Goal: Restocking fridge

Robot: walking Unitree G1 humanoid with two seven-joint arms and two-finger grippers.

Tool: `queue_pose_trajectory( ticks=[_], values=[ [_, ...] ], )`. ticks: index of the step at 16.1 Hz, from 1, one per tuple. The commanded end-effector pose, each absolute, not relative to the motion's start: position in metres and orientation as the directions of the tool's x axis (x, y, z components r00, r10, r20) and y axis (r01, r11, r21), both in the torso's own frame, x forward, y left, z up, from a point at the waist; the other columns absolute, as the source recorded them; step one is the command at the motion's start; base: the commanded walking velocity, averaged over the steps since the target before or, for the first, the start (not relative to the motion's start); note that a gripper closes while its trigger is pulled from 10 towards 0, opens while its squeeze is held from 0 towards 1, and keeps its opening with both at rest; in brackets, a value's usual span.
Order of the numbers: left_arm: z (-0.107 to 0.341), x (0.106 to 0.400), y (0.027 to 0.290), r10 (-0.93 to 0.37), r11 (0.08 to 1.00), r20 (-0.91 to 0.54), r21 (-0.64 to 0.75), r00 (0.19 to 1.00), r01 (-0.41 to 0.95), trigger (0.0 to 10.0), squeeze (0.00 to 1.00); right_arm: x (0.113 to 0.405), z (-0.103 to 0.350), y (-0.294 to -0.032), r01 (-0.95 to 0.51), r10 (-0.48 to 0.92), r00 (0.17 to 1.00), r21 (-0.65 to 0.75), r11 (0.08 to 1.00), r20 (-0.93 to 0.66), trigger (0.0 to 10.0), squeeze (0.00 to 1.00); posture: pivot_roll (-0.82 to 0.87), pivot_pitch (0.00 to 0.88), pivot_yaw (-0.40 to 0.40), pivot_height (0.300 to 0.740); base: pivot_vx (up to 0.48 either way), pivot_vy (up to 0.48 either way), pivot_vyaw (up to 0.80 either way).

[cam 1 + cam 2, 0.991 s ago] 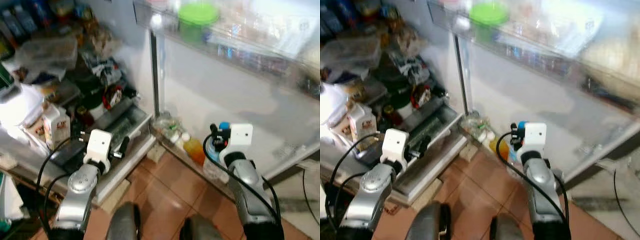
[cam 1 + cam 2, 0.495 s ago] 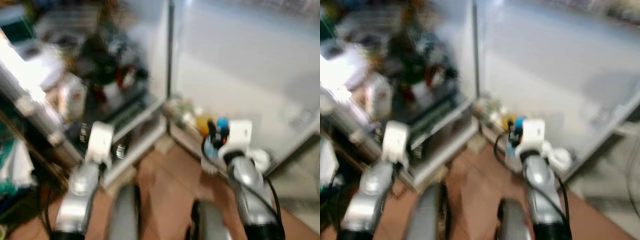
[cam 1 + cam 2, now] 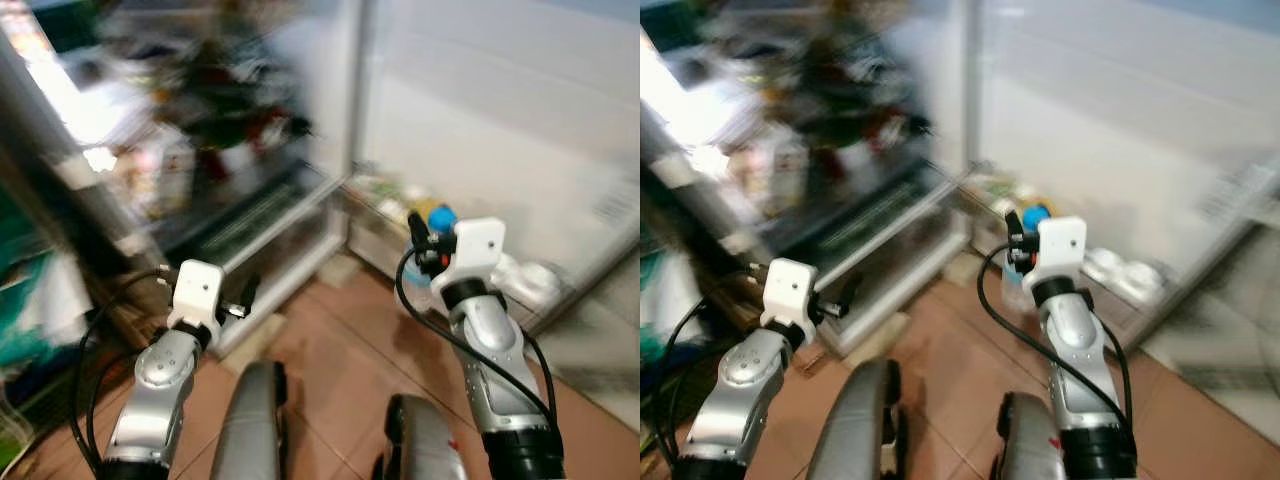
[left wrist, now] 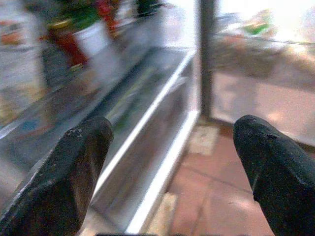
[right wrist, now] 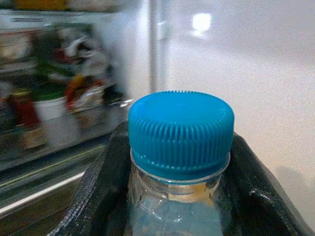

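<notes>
Before the open fridge (image 3: 250, 200), a blue-capped bottle (image 5: 179, 142) was clasped in the right gripper (image 5: 179, 196), unshelved, while the left gripper (image 4: 172, 147) was spread, unladen.

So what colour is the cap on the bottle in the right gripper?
Blue cap, clearest in the right wrist view.

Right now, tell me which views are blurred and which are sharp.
Left and right eye views: the fridge shelves smear with motion blur and glare at upper left, while the arms stay crisp. Left wrist view: the left pincer is sharp, the shelves soft. Right wrist view: the bottle's blue cap is sharp, the background blurred.
</notes>
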State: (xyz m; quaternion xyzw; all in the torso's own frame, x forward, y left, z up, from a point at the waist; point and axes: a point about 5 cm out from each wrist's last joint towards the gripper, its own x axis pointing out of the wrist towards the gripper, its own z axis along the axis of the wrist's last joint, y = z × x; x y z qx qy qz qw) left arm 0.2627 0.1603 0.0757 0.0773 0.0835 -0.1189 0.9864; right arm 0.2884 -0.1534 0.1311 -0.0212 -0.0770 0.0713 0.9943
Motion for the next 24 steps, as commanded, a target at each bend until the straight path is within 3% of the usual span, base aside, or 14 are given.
queue_pose_trajectory(
  ticks=[1,12,24],
  values=[
    [0.080,0.265,0.161,-0.220,0.961,-0.163,0.132,0.962,0.242,10.0,0.00,0.294,0.148,-0.153,-0.127,0.141,0.965,-0.075,0.989,0.221,10.0,0.00,0.04,0.117,0.035,0.644,0.000,0.000,0.00],
    [0.080,0.268,0.160,-0.226,0.961,-0.156,0.123,0.962,0.246,10.0,0.00,0.300,0.162,-0.156,-0.114,0.143,0.949,-0.117,0.987,0.282,10.0,0.00,0.03,0.111,0.036,0.644,0.000,0.000,0.00],
    [0.080,0.269,0.157,-0.234,0.961,-0.149,0.113,0.961,0.251,10.0,0.00,0.304,0.167,-0.153,-0.134,0.178,0.937,-0.160,0.978,0.301,10.0,0.00,0.03,0.112,0.033,0.644,0.291,0.000,0.00]
  ],
)
